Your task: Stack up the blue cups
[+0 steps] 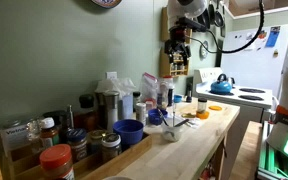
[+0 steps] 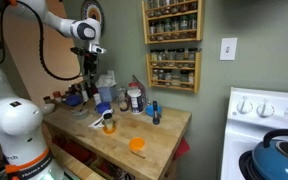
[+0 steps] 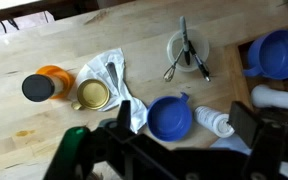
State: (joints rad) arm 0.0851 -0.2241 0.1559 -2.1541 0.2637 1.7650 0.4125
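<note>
In the wrist view one blue cup [image 3: 169,118] stands open side up on the wooden counter, right below and between my fingers. A second blue cup [image 3: 281,52] stands at the right edge, on a darker tray. My gripper [image 3: 184,125] is open and empty, well above the counter. In an exterior view the gripper [image 1: 177,50] hangs high over the counter; one blue cup [image 1: 128,131] is near the front and the other blue cup [image 1: 156,117] is further back. In the other exterior view the gripper [image 2: 90,65] hangs above a blue cup [image 2: 102,108].
A white cloth [image 3: 114,80], an open yellow jar [image 3: 92,95] and a jar with a black lid [image 3: 39,87] in an orange dish lie left of the cup. A white bottle [image 3: 212,122] lies right of it. A white dish with utensils [image 3: 187,47] is beyond. A blue kettle [image 1: 221,85] sits on the stove.
</note>
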